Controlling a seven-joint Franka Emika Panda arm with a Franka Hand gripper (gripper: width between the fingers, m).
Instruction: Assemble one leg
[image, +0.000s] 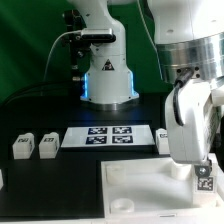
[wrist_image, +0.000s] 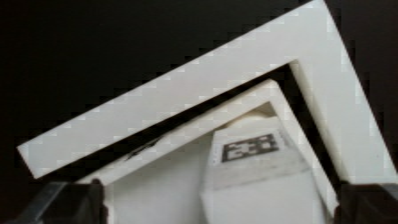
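A small white leg (image: 203, 181) with a black-and-white tag stands at the near corner of the large white square tray (image: 140, 190), on the exterior view's right. My gripper (image: 197, 170) hangs right over it. In the wrist view the leg (wrist_image: 249, 150) lies between my two dark fingers (wrist_image: 75, 203), inside the tray's raised corner rim (wrist_image: 214, 80). My gripper (wrist_image: 222, 206) stands open, with a clear gap between one finger and the leg. The leg's lower end is hidden by the frame edge.
Two more white legs (image: 22, 146) (image: 47, 145) lie on the black table at the exterior view's left. A further white leg (image: 163, 140) stands by the marker board (image: 110, 135). The arm's base (image: 108, 80) rises behind.
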